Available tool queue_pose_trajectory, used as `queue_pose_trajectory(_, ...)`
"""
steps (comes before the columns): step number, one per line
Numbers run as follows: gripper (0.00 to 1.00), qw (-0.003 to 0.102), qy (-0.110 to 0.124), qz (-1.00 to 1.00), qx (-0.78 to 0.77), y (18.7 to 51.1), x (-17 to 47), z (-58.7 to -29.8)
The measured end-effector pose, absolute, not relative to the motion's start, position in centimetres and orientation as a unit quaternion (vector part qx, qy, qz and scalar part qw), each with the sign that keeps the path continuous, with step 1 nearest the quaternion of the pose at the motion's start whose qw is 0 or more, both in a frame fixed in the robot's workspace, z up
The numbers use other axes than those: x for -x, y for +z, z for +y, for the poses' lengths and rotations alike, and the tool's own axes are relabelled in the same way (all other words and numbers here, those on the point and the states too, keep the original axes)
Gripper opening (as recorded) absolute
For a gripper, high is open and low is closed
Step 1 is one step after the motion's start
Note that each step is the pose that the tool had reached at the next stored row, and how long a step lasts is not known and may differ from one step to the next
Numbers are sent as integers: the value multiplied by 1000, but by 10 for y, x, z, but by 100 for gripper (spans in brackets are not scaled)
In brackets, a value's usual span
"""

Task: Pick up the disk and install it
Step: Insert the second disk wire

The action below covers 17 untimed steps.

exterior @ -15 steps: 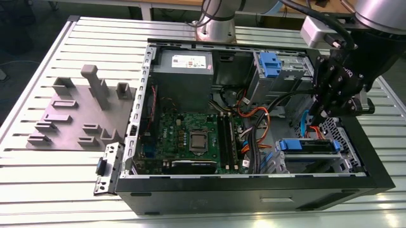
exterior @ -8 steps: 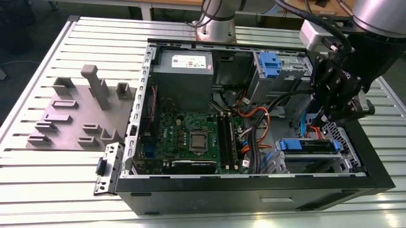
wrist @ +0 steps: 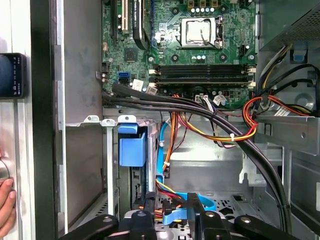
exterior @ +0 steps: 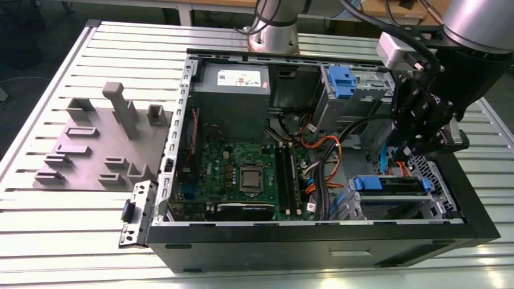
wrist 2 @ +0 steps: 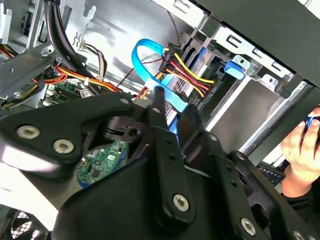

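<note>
**Me:** Hand [exterior: 418, 153] first: it hangs inside the open computer case [exterior: 321, 241], low at the corner on the exterior view's right, directly above the drive cage [exterior: 434, 208]. Its fingers [wrist: 137, 222] are parted and they grip nothing. A blue cable [wrist 2: 145, 50] loops just in front of them.

**Partner:** And the disk?

**Me:** As far as I can judge, the disk [exterior: 389, 183] sits in that cage. Its blue bracket [wrist: 132, 145] faces out of the slot, and red, yellow and black wires [wrist 2: 192, 75] crowd in close to it.

**Partner:** How would it handle?

**Me:** I expect it to be stiff and fairly heavy for its size, a metal slab that won't flex. The bare metal faces look smooth and could slip. It is also delicate, since a knock could harm it.

**Partner:** So where would you take hold?

**Me:** By the long plastic edges of the bracket, squarely, keeping clear of the plug end and the label.
</note>
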State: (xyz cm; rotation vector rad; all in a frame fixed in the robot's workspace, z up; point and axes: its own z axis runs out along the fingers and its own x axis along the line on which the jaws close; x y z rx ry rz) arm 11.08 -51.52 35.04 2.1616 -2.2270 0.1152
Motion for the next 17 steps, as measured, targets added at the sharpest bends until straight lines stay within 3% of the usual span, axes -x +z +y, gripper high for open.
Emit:
queue_pose_trajectory(3,31,17,36,-717,-696,349,-111,-515)
queue_pose_trajectory(6,16,16,35,-717,-696,349,-111,-515)
queue_pose_trajectory(17,16,13,32,-717,-696,348,-106,-530)
